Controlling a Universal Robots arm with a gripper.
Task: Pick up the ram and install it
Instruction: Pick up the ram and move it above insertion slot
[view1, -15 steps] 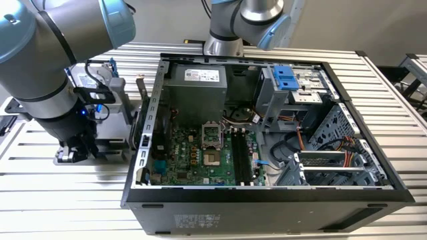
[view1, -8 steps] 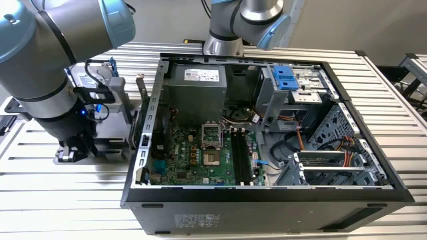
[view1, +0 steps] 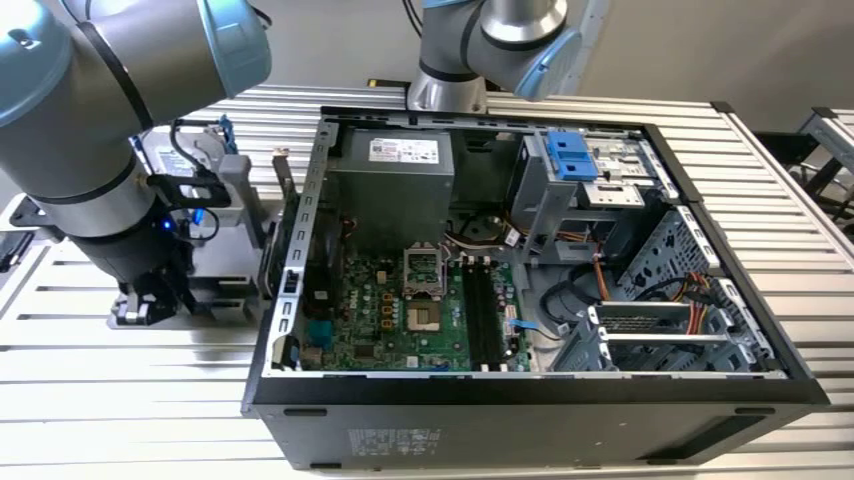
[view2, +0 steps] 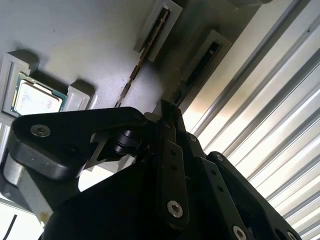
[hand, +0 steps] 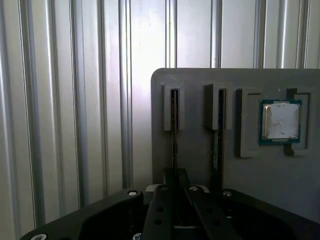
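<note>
Ribbed aluminium desk (view1: 107, 400) carries an open computer case (view1: 534, 410), and at the exterior view's left we see the arm (view1: 94, 150) reaching down over a grey holder (hand: 270, 170). In both wrist views the ram (hand: 174, 125) stands on edge in the slot nearest the holder's rim, with a second stick (hand: 216, 145) beside it and a processor chip (hand: 280, 120) beyond. The jaws sit in line with the ram's near end; we cannot tell whether they pinch it.
</note>
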